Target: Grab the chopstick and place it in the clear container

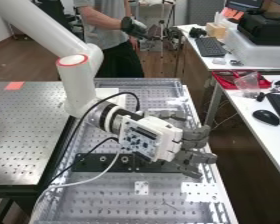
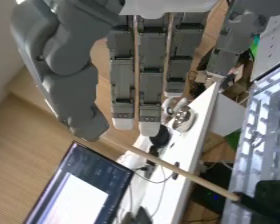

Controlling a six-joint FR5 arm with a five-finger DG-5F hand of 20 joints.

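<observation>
Over the right side of the bench, the hand [image 1: 196, 136] is held out sideways from the arm's flange. The fingers of the hand [image 2: 150, 80] hang straight in the wrist view, with the thumb apart from them and nothing curled round anything. A thin light wooden chopstick [image 2: 180, 170] lies at a slant past the fingertips. One end is close by the thumb's tip, and the other meets a black piece. Whether the thumb touches the chopstick, I cannot tell.
A black perforated bar [image 1: 91, 162] crosses the bench [image 1: 97, 202] under the hand. Cables loop from the wrist down over the bench. To the right stands a white table [image 1: 254, 135] with a mouse, a keyboard and a red tray [image 1: 225, 80]. A monitor [image 2: 84, 187] is beyond the fingertips.
</observation>
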